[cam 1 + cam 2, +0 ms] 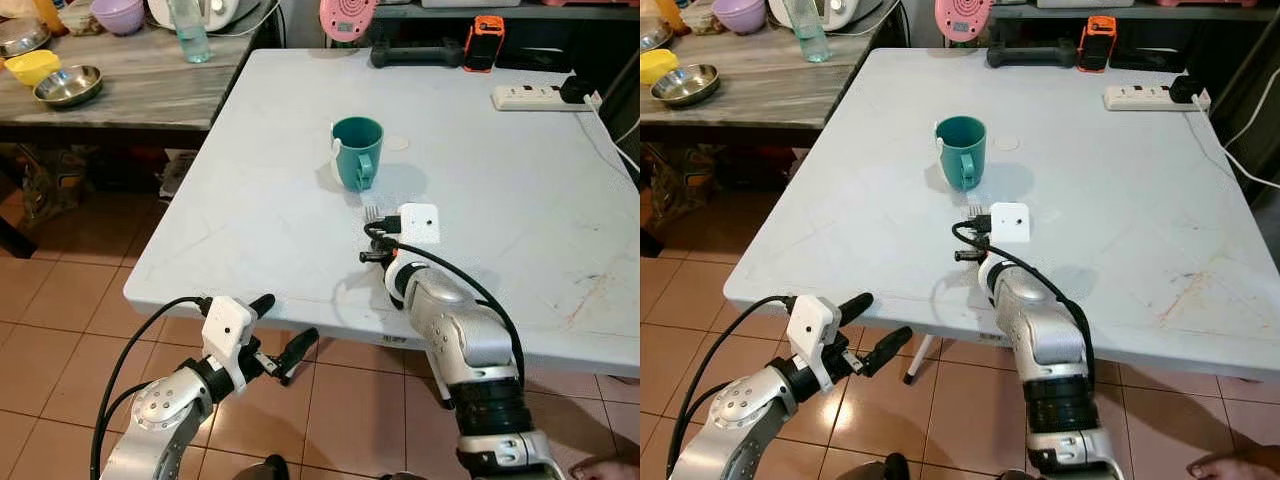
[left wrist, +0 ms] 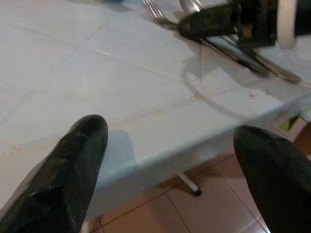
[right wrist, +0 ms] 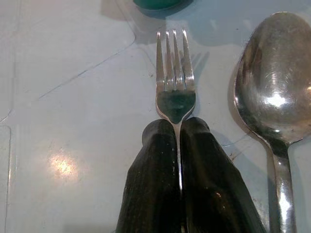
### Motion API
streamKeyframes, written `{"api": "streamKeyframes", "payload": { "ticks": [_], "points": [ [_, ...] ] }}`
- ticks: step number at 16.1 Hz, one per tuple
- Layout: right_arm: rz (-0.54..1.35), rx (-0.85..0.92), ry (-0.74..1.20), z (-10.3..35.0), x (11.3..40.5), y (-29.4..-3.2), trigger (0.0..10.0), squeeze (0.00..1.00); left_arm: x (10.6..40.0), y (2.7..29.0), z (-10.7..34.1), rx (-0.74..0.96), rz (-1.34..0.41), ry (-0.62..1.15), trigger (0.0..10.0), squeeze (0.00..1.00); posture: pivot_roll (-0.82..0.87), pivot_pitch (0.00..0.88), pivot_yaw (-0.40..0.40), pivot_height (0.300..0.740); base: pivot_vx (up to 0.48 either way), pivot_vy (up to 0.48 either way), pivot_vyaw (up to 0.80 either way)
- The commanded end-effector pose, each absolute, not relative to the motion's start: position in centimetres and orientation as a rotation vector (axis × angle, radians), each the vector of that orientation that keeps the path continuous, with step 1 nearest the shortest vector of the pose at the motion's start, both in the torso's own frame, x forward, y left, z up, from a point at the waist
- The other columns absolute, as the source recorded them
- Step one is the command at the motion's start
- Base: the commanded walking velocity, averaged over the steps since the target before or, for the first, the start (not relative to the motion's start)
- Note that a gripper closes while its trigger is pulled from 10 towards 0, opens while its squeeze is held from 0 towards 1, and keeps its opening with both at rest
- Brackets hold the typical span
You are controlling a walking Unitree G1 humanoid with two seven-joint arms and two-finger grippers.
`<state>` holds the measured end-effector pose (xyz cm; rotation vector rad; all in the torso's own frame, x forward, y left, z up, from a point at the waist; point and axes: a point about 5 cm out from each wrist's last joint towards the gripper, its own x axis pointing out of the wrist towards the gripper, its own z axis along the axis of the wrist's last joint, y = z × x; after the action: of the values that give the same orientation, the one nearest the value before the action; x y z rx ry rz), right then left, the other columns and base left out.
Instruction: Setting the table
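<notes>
Right gripper (image 3: 177,127) was clamped on the fork (image 3: 175,80) neck, tines flat on the white table (image 1: 520,190) just short of the teal mug (image 1: 357,150). Spoon (image 3: 277,87) lay beside the fork. Left gripper (image 1: 282,330) hung spread wide off the table's near edge.

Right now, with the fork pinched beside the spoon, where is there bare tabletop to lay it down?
The white table is bare along the robot's left of the teal mug, and on the wide stretch between mug and power strip. It is crowded where the right gripper pinches the fork, beside the spoon. The left gripper hangs open below the near edge.
</notes>
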<state>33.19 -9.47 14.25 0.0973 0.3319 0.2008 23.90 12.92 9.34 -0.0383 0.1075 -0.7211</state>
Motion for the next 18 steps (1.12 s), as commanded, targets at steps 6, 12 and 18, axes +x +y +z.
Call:
{"api": "streamKeyframes", "payload": {
  "ticks": [6, 12, 18],
  "points": [
    [0.175, -0.012, 0.109, 16.0, 31.4, -10.3, 1.8, 0.00, 25.7, 13.4, 12.0, -0.048, -0.638, -0.010, 10.0, 0.00, -0.04, 0.139, 0.050, 0.740, 0.000, 0.000, 0.00],
    [0.166, -0.049, -0.050, 18.1, 30.5, -12.1, 10.0, 0.00, 27.8, 14.2, 13.2, -0.094, -0.417, -0.089, 10.0, 0.00, -0.06, 0.118, 0.047, 0.740, 0.000, 0.000, 0.00],
    [0.142, -0.042, -0.113, 18.5, 30.2, -12.6, 10.0, 0.00, 28.4, 14.3, 12.5, -0.076, -0.307, -0.074, 10.0, 0.00, -0.06, 0.110, 0.049, 0.740, 0.000, 0.000, 0.00]
  ]
}}
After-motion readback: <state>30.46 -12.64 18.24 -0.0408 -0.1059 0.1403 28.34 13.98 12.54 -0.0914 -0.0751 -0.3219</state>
